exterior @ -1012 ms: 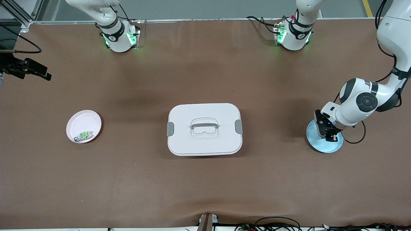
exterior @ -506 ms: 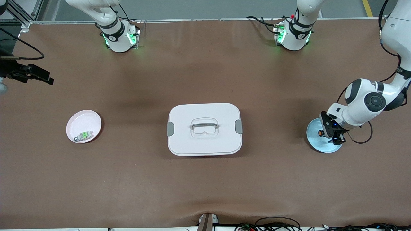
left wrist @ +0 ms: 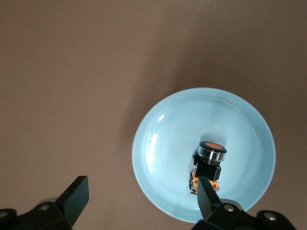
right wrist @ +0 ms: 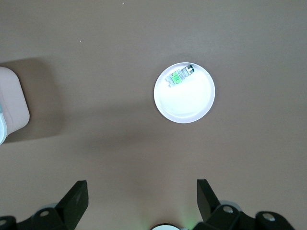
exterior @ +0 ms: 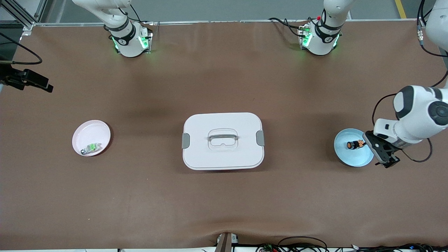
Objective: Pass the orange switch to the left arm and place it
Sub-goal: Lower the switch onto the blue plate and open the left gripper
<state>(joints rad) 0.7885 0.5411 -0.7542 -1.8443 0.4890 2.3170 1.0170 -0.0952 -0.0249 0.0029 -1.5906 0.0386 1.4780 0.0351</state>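
Note:
The orange switch lies on its side in a pale blue plate toward the left arm's end of the table. My left gripper hangs open over that plate's outer edge, holding nothing. In the left wrist view the orange switch rests free in the blue plate, with one finger just beside it and the left gripper over the rim. The white box stands mid-table with its lid on. My right gripper waits open, up over the right arm's end.
A pink plate toward the right arm's end holds a green-and-grey switch. The right wrist view looks down on the pink plate, that green-and-grey switch and a corner of the box. Brown mat covers the table.
My left gripper opened and let go of the orange switch onto the blue plate, then drew back toward the table's end. The right gripper shifted only slightly.

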